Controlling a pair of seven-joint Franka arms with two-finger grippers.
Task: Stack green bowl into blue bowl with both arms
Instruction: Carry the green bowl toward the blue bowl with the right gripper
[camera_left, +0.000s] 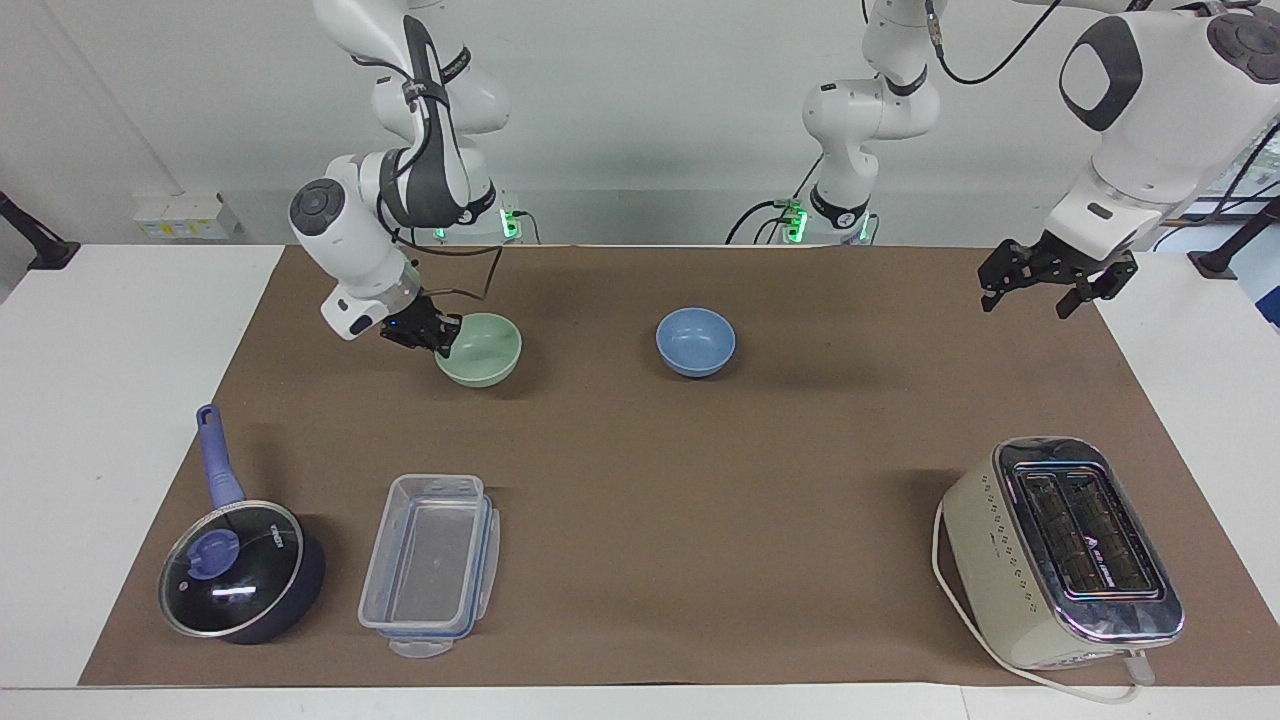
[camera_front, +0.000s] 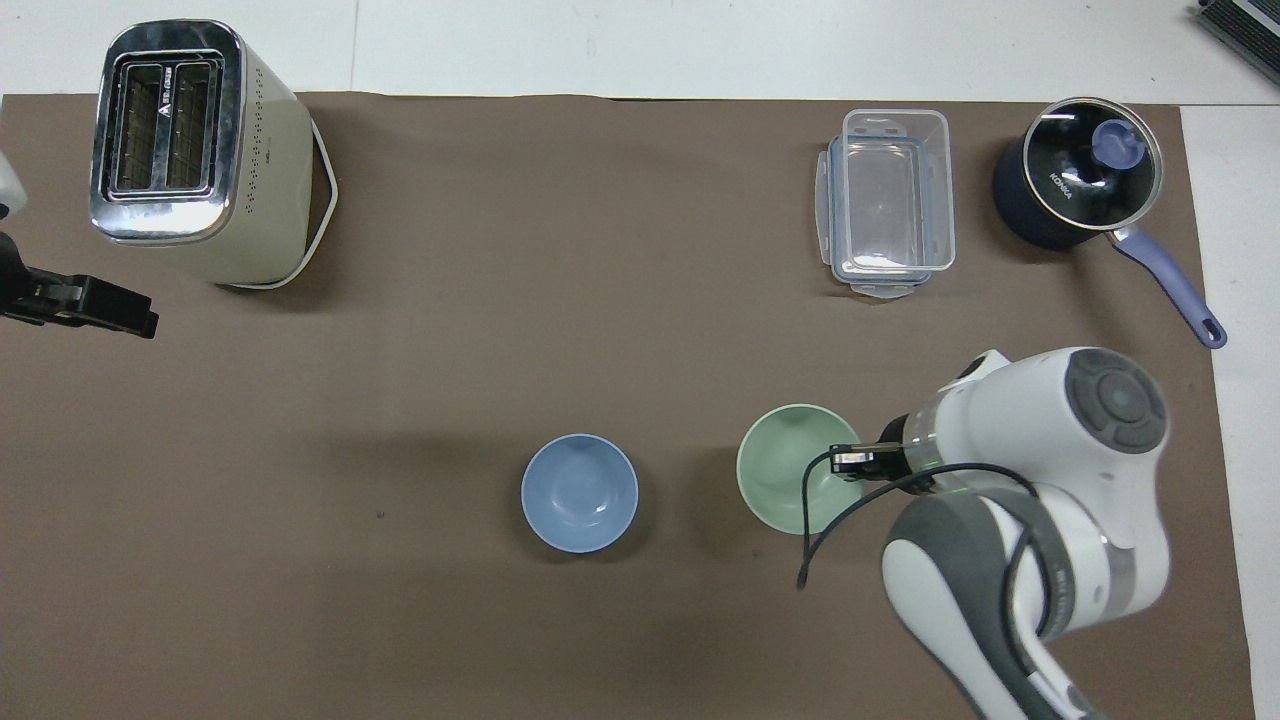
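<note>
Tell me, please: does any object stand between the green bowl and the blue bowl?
Nothing visible does. The right gripper holds the green bowl by its rim, raised over the mat. Only bare brown mat lies between it and the blue bowl. The left gripper waits over the mat's left-arm end.

two bowls (green bowl (camera_left: 481, 348), blue bowl (camera_left: 695, 341)), one toaster (camera_left: 1062, 553), one saucepan (camera_left: 240, 568), one container (camera_left: 430, 563).
</note>
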